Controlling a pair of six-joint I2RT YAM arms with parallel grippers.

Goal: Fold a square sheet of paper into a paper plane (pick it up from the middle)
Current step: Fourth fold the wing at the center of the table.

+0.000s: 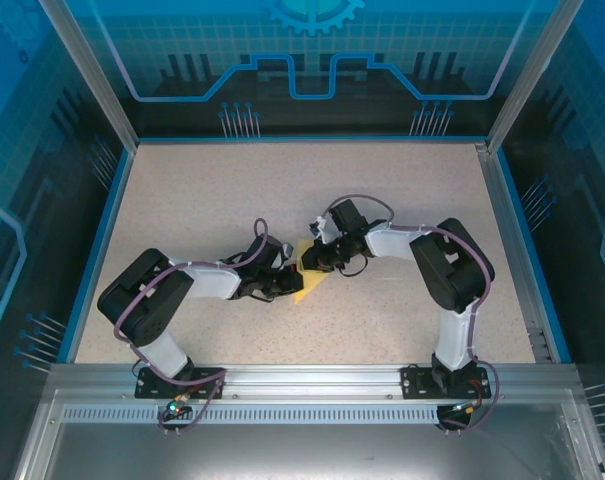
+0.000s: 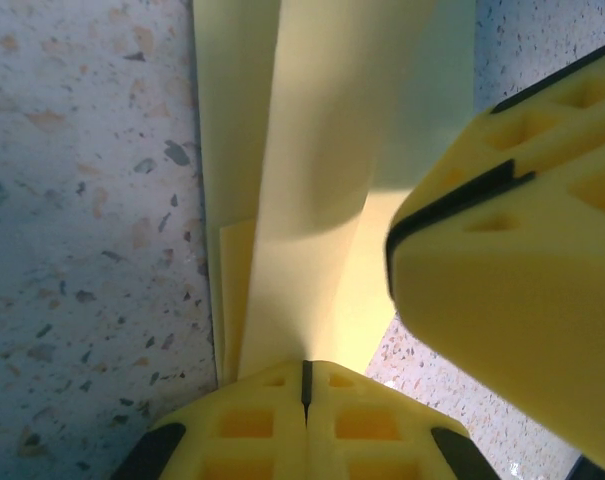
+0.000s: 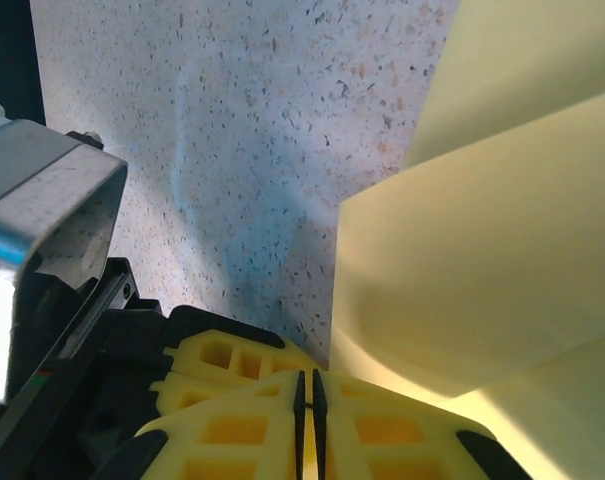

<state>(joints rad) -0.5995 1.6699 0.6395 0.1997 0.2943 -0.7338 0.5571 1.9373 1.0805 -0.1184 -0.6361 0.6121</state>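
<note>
The square sheet of paper (image 1: 311, 279) is pale yellow and partly folded, lying mid-table between both arms. My left gripper (image 1: 285, 283) sits at its left edge. In the left wrist view its jaws (image 2: 304, 385) are pressed together on the paper (image 2: 322, 150), which rises from them in folded layers. My right gripper (image 1: 320, 259) comes in from the right, and its yellow fingers (image 2: 512, 300) press against the sheet's right side. In the right wrist view the right gripper (image 3: 307, 405) has only a hairline slit, with the paper (image 3: 482, 260) curling up beside it.
The speckled table top (image 1: 382, 190) lies all around the paper. A blue-edged rim (image 1: 110, 215) and glass walls enclose it. The left arm's wrist housing (image 3: 42, 210) and its yellow finger (image 3: 217, 360) crowd the left of the right wrist view.
</note>
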